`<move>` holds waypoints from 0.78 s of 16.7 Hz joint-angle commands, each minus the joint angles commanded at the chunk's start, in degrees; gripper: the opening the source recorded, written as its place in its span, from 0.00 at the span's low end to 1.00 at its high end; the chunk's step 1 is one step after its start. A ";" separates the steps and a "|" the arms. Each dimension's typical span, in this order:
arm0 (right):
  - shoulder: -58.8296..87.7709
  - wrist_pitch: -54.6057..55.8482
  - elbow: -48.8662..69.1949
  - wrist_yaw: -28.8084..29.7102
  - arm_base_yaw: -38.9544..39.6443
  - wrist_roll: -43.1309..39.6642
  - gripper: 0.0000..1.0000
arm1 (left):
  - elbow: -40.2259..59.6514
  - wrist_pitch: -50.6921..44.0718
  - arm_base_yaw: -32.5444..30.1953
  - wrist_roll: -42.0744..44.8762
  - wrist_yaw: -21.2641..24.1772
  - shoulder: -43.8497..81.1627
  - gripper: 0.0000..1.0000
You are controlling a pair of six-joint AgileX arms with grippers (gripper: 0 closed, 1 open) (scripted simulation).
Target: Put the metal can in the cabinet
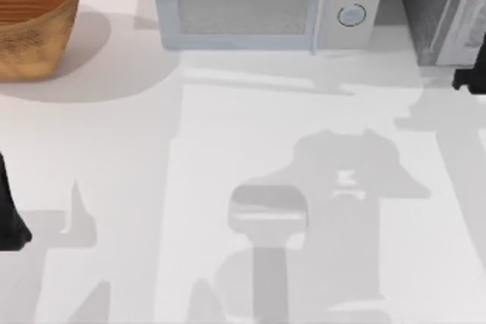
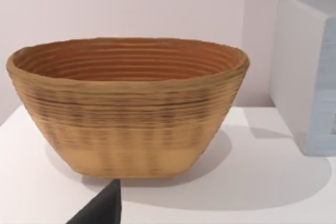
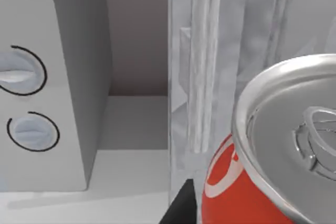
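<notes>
right arm reaches toward the upper right of the top view; a dark part of it (image 1: 472, 73) shows at the right edge, just below the cabinet (image 1: 433, 13). the right gripper's own fingers can't be made out, so whether it is clenched or released cannot be told.

the metal can (image 3: 273, 161) sits very close to the right wrist camera, lower right of that frame, tilted so its silver lid faces the lens. lid is shiny, round, with a raised rim and a pull tab. the body below is red with white curved markings. the can is right in front of the cabinet's pale grey door (image 3: 220, 66), which runs up the frame as vertical ridged framing. touching or just apart, cannot tell.

cabinet in the top view: dark grey speckled box, upper right corner, with a pale framed panel on its side.

microwave (image 1: 266, 5) at top centre of the top view, white, boxy, mesh-textured window, slim vertical handle, two round knobs (image 3: 23, 72) stacked on its right.

woven basket (image 1: 34, 17) in the upper left of the top view, tan and orange-brown, ribbed in horizontal coils, oval rim flaring wider than its base.

left arm (image 1: 11, 218) parked at the left edge, lower half, a dark shape. its wrist camera faces the basket.

table (image 1: 228, 149) flat, white, matte, crossed by soft grey shadows.
</notes>
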 joint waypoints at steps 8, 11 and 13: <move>-2.41 -3.02 0.06 -0.05 -0.01 0.08 0.00 | 0.00 0.00 0.00 0.00 0.00 0.00 1.00; -4.08 -2.95 0.27 -0.18 -0.07 0.09 0.00 | 0.00 0.00 0.00 0.00 0.00 0.00 1.00; -7.47 -3.61 -0.06 -0.46 -0.24 0.04 0.00 | 0.00 0.00 0.00 0.00 0.00 0.00 1.00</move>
